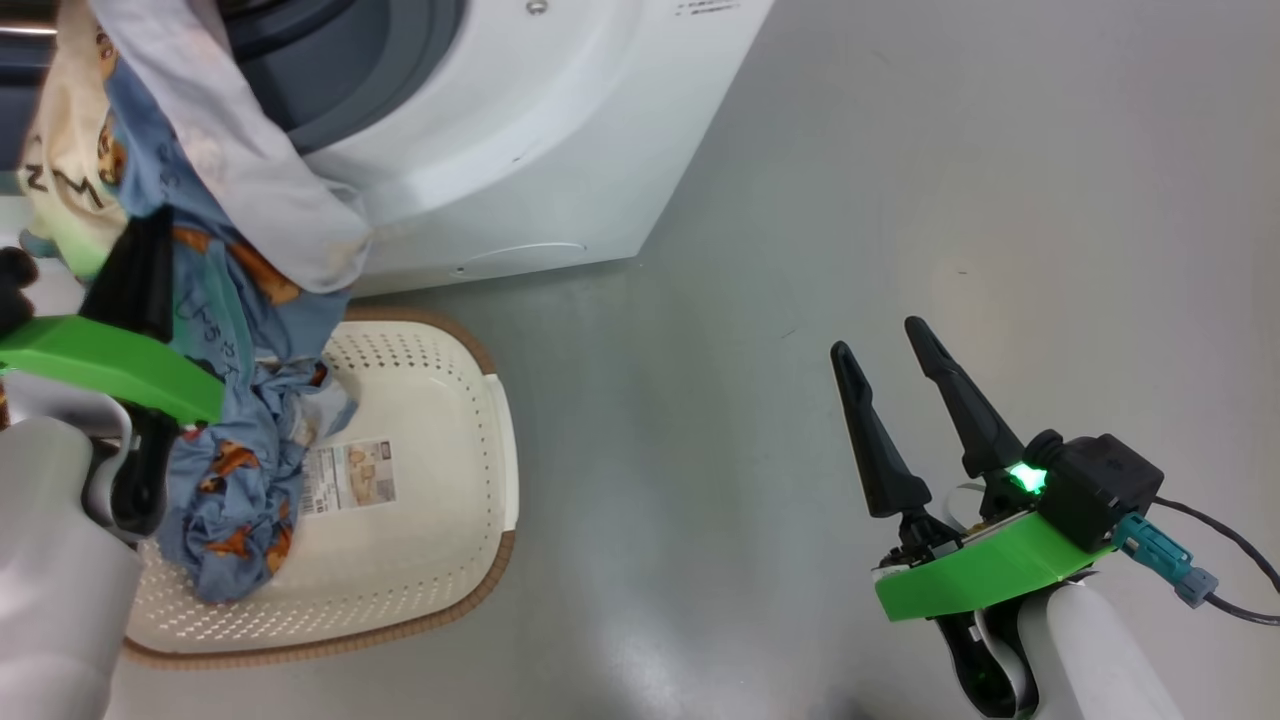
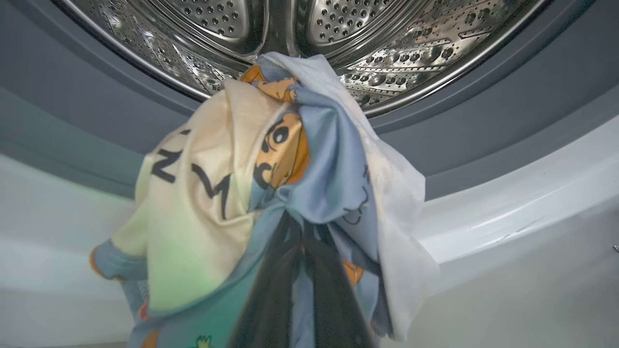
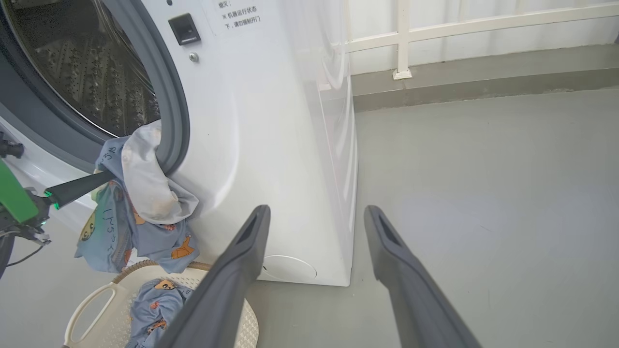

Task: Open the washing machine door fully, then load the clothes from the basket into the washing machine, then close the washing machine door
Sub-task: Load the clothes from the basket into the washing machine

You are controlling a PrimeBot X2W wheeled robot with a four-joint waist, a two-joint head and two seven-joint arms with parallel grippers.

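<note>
Clothes, soft light-blue garments w/ orange-brown bear print plus cream & white pieces, are bunched at the lower lip of the big white boxy front-loading washing machine. Top of the bunch lies against the grey rubber gasket, just below the perforated steel drum. The white piece drapes over the machine's front rim. Left pincer is clenched on the clothes, dark fingers buried in fabric. Lower end of the bunch trails into the small cream perforated plastic basket w/ brown woven-look rim, on the grey floor right in front of the machine. Blue fabric lies in it beside the paper label. Right pincer hangs released, fingers spread & empty, well apart from the basket.
</note>
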